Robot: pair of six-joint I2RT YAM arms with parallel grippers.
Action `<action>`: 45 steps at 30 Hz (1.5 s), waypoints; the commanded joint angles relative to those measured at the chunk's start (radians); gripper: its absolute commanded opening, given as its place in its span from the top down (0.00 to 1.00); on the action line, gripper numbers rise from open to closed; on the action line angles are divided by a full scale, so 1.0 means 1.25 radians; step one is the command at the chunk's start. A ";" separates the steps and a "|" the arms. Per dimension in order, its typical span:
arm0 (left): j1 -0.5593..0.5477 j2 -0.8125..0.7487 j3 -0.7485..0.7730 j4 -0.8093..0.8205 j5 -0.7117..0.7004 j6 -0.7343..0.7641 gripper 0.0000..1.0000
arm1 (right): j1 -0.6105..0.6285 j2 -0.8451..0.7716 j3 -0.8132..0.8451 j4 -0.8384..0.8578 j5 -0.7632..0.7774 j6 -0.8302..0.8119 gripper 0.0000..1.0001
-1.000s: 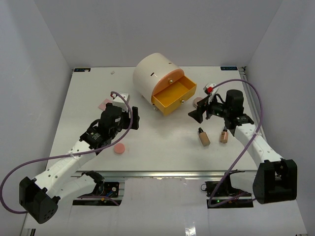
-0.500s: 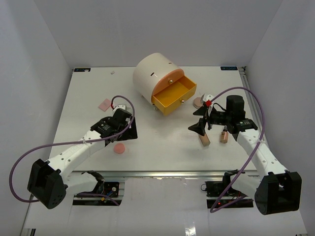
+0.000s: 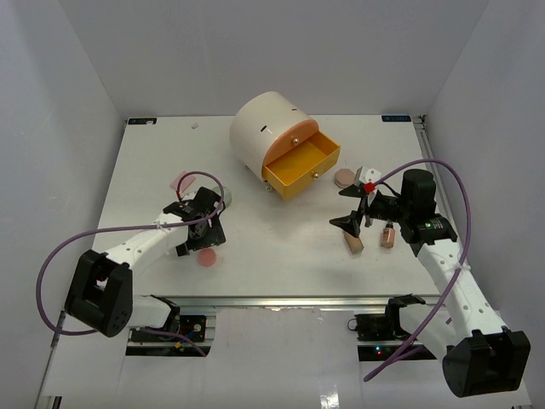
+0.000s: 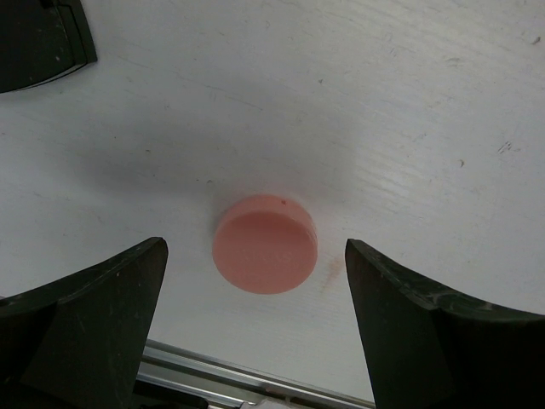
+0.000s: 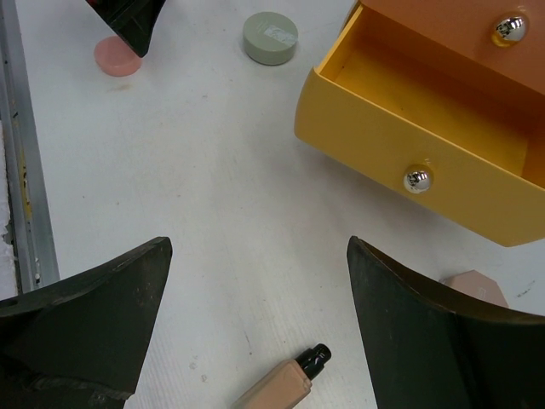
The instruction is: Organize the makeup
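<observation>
at the left, the left gripper hangs right over the pink compact, fingers spread wide to either side of it, holding nothing. the compact lies flat on the table, close to the near edge. it is low and smooth, so if one finger lands first it could skid toward that edge. in the middle, the yellow drawer stands open with nothing showing inside. at the right, the right gripper, fingers also wide apart and empty, hovers by a bottle lying on its side. a glancing touch could roll it into the second bottle nearby.
</observation>
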 commanded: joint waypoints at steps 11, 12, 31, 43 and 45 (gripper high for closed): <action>0.006 0.090 -0.028 0.035 0.099 0.020 0.04 | -0.009 -0.036 -0.014 0.012 -0.011 -0.013 0.10; 0.006 0.095 -0.030 0.039 0.108 0.022 0.04 | -0.009 -0.036 -0.015 0.012 -0.011 -0.014 0.10; 0.008 0.070 -0.023 0.094 0.277 0.061 0.93 | -0.025 -0.041 -0.023 0.012 -0.017 -0.018 0.10; -0.087 -0.074 0.146 0.336 0.423 0.197 1.00 | -0.062 -0.036 -0.026 0.017 0.011 -0.022 0.10; -0.138 -0.065 0.199 0.393 0.405 0.238 1.00 | -0.074 -0.037 -0.027 0.019 0.013 -0.018 0.10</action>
